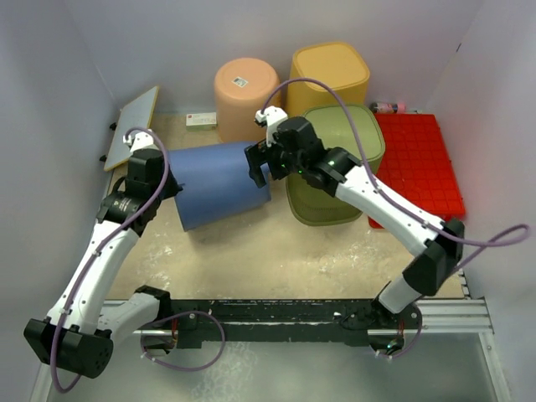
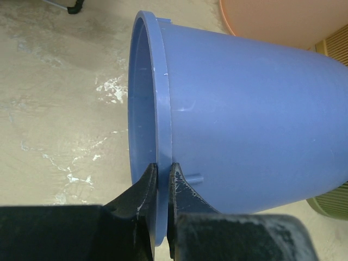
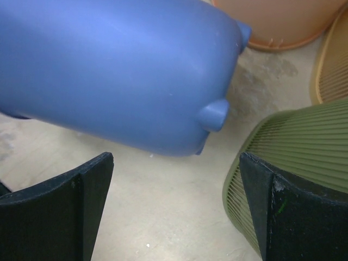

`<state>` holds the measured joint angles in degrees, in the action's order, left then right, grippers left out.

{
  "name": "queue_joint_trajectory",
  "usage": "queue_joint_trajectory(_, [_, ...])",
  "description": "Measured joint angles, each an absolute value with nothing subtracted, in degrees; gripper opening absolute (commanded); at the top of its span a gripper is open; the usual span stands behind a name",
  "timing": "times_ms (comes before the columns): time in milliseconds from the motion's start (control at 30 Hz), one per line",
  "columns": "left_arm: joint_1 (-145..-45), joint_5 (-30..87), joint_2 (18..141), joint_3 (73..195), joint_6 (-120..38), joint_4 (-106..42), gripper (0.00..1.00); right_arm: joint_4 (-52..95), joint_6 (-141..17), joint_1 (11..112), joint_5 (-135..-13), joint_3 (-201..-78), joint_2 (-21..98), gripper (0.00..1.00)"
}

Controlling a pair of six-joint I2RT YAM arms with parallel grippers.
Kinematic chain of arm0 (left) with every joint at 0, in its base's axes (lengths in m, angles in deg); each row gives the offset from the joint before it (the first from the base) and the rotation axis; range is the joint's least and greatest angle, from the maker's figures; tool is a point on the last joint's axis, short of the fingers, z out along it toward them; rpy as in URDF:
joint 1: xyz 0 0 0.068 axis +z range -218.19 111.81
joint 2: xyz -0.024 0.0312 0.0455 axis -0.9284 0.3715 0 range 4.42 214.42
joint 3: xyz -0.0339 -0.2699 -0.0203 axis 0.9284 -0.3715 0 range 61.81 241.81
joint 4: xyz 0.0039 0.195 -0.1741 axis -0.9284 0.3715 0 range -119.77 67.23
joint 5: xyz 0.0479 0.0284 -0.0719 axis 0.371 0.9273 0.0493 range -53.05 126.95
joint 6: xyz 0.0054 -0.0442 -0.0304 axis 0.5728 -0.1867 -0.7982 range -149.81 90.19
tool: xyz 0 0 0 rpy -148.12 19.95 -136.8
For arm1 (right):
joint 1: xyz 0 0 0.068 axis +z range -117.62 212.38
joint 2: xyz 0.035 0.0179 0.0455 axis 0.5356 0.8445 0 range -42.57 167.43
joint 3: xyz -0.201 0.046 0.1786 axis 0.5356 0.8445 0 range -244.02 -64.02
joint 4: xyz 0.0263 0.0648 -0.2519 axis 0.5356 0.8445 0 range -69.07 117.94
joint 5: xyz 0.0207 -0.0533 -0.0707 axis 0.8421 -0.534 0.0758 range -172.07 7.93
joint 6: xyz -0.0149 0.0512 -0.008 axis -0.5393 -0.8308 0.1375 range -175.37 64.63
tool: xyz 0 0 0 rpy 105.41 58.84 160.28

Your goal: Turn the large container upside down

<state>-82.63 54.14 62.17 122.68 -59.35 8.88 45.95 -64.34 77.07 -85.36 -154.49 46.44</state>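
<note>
Blue container (image 1: pixel 219 182), one, on its side

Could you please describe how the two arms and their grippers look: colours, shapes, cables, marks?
Both the left arm and the right arm have white tube-like links and black joint housings. A lilac cable loops along each. A small green light shows on the right arm. The left gripper has black fingers with whitish scuffs; the right gripper has broad, matte black fingers.

Blue container (image 1: pixel 222 186) lies on its side between left tool (image 1: pixel 173 186) and right tool (image 1: pixel 256 167)
</note>
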Motion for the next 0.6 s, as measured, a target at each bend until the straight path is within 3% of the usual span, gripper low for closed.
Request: queue_joint_trajectory(600, [-81.78, 61.49, 63.68, 124.73, -57.68, 12.75, 0.00, 53.43, -69.11, 76.76, -85.32, -171.45, 65.83, 1.00])
